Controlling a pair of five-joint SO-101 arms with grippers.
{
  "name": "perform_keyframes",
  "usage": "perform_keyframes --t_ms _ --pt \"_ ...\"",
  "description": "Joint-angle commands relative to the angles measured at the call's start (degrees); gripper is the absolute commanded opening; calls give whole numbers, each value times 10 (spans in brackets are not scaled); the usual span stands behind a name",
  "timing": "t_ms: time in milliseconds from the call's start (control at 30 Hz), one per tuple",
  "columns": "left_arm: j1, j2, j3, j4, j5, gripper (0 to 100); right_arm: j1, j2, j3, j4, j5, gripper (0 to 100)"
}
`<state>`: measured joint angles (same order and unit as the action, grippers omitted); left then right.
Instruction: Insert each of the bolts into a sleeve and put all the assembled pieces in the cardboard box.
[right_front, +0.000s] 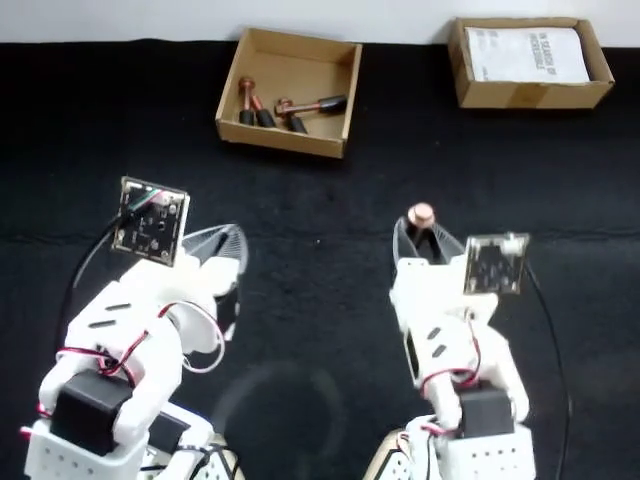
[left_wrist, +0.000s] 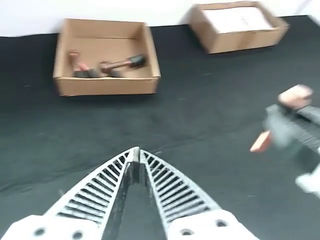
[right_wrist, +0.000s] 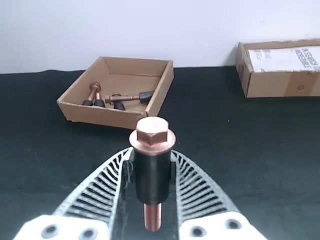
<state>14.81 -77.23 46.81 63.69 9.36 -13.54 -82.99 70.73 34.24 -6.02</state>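
Several bolts (right_front: 290, 108) are lying in the box (right_front: 283, 140); right claw (right_wrist: 151, 154) is gripping a sleeved bolt (right_wrist: 151, 177); left claw (left_wrist: 136, 152) is sitting closed.

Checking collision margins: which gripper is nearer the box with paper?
Right. The right gripper, holding a sleeved bolt, is nearer the robot than the paper box and a bit left; left gripper is much farther left.

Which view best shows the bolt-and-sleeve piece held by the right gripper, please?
The right wrist view: the bolt-and-sleeve piece shows head, sleeve and shank in the right gripper. The high view shows mainly its copper head; the left wrist view, a far side glimpse.
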Motion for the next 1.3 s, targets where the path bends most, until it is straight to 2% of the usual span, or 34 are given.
perform_keyframes --t_ms 0,300,533,667,800,967,1100,1200,1267 --pt "-43 -62 68 -43 -10 13 7 154 -131 -45 0 8" --pt "-149 -237 317 -206 -9 13 -25 520 -429 -74 7 8" --pt "-229 -266 416 -259 -9 13 -96 758 -638 -76 130 8" --pt "-269 -266 455 -261 -9 13 -122 879 -756 -77 262 8" --pt "-291 -268 502 -280 -9 13 -128 990 -894 -77 336 8" --pt "-291 -266 502 -284 -9 13 -129 1106 -1035 -75 420 8" --pt "-282 -268 502 -208 -9 14 -127 1180 -1109 -76 507 8" --pt "-275 -268 502 -200 -11 15 -127 1221 -1142 -75 569 8" --pt "-275 -269 502 -200 -11 15 -127 1240 -1142 -73 581 8"
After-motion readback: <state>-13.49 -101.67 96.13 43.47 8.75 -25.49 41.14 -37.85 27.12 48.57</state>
